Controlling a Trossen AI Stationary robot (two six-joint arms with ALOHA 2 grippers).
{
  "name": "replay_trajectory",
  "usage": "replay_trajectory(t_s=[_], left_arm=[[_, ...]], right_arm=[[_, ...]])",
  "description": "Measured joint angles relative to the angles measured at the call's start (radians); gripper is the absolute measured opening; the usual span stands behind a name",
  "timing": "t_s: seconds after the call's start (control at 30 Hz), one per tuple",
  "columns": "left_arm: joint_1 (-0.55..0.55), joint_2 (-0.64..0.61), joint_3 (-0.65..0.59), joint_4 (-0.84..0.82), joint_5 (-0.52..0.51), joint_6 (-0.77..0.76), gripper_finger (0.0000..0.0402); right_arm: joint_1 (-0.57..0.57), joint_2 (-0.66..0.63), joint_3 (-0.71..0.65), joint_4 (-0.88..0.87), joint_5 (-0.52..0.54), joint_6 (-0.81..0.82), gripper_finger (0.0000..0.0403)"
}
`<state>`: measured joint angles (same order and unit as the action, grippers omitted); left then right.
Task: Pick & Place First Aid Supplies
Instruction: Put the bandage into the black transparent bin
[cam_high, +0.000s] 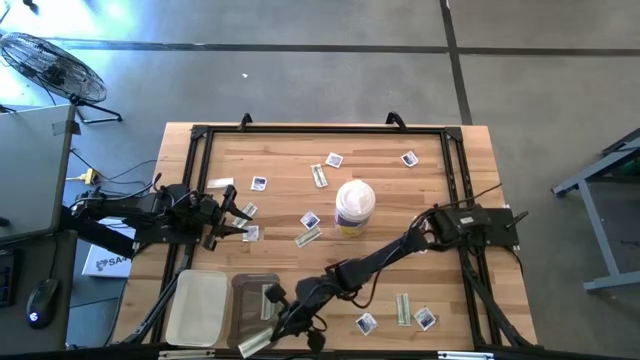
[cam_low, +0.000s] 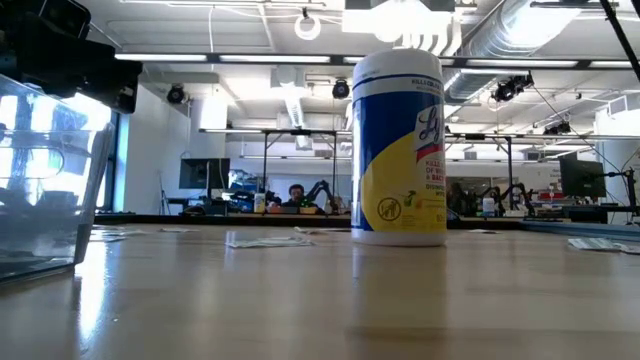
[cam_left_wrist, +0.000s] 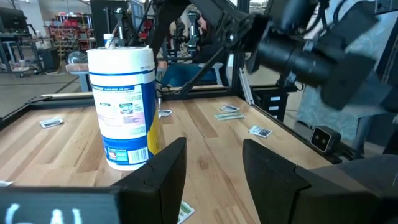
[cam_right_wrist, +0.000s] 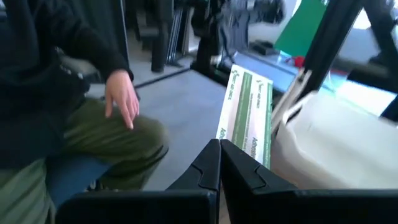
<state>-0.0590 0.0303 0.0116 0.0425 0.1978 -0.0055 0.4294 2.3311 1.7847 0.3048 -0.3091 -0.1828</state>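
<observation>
My right gripper (cam_high: 272, 328) reaches over the table's near edge beside the clear bin (cam_high: 254, 296) and is shut on a narrow green-white strip packet (cam_right_wrist: 247, 112), seen in the high view as the pale strip (cam_high: 254, 344). Several more first aid packets lie flat on the wood, among them a square one (cam_high: 310, 220), a strip (cam_high: 307, 237) and a near-right group (cam_high: 403, 310). My left gripper (cam_left_wrist: 214, 177) stays open and level at the table's left (cam_high: 232, 215), pointing toward the white-lidded canister (cam_left_wrist: 122, 106), with nothing between its fingers. My right gripper pinches one end of the strip packet (cam_right_wrist: 241, 148) between its two shut fingertips. The fingers come nearly level, pointing toward the table's near left corner, and the strip runs on beyond them, along their line. The strip is lifted clear of the table.
A white tray (cam_high: 197, 308) sits left of the clear bin at the near left. The canister (cam_high: 354, 208) stands upright mid-table. A black frame (cam_high: 320, 130) rims the tabletop. A person's hand (cam_right_wrist: 121, 93) and lap show beyond the near edge.
</observation>
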Motion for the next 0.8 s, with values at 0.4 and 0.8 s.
replay_trajectory(t_s=[0.4, 0.8], left_arm=[[0.0, 0.0, 0.0, 0.0, 0.0, 0.0, 0.0154], [0.0, 0.0, 0.0, 0.0, 0.0, 0.0, 0.0154]], right_arm=[[-0.026, 0.054, 0.0, 0.007, 0.035, -0.021, 0.001], [-0.026, 0.011, 0.0, -0.107, 0.152, 0.081, 0.0119]])
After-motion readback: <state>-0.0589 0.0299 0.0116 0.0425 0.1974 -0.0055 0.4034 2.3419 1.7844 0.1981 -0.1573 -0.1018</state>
